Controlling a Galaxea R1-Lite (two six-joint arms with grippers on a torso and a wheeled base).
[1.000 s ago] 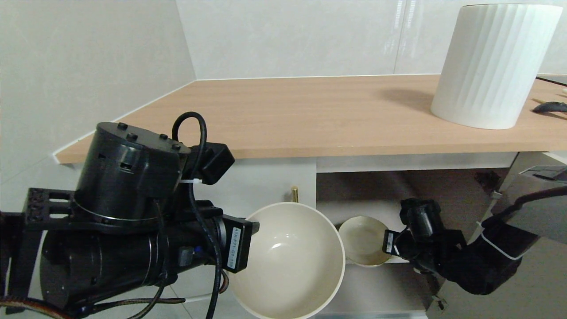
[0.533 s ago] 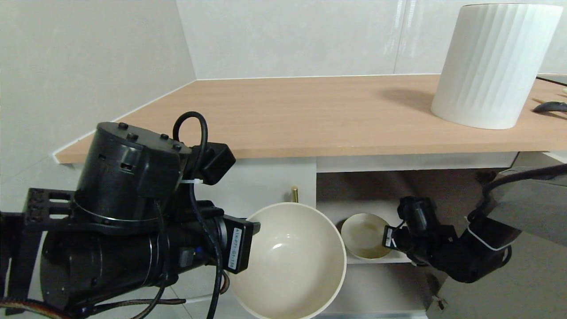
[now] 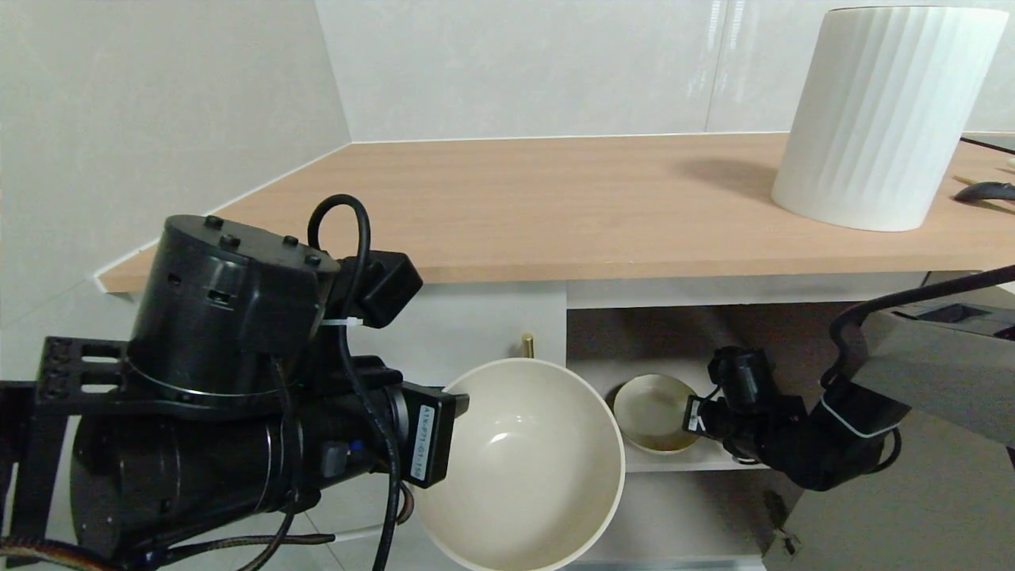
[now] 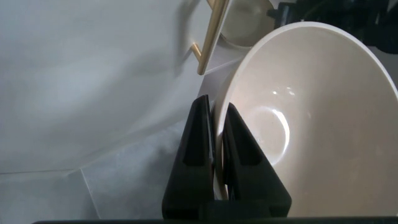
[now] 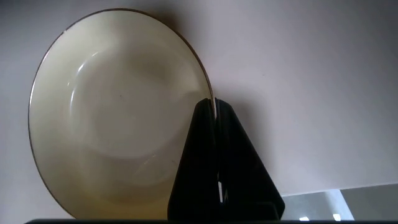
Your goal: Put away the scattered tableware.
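- Left gripper (image 3: 446,428): nearest the camera, at about 7 o'clock in the head view. Its jaws are nearly closed, pinching the rim of the large white bowl (image 3: 527,468) with one finger inside and one outside the wall, as the left wrist view confirms (image 4: 217,146).
- Large white bowl (image 4: 311,124): held in the air in front of the lower cabinet, tilted so that its opening faces the camera.
- Brass handle (image 3: 527,346): on the white cabinet door, at 12 o'clock from the bowl's rim.
- Right gripper (image 3: 695,416): at about 4 o'clock in the head view, reaching into the open compartment. Its jaws are clamped on the edge of the small dish (image 3: 650,412), as the right wrist view shows (image 5: 214,143).
- Small dish (image 5: 118,106): at 2 o'clock from the bowl, tilted over the white shelf (image 3: 658,463); its lower edge may touch the shelf.
- Wooden countertop (image 3: 555,206): above the cabinet.
- Ribbed white cylinder (image 3: 880,119): upright on the countertop at 2 o'clock, with a small dark object (image 3: 983,191) just beyond it at 3 o'clock.
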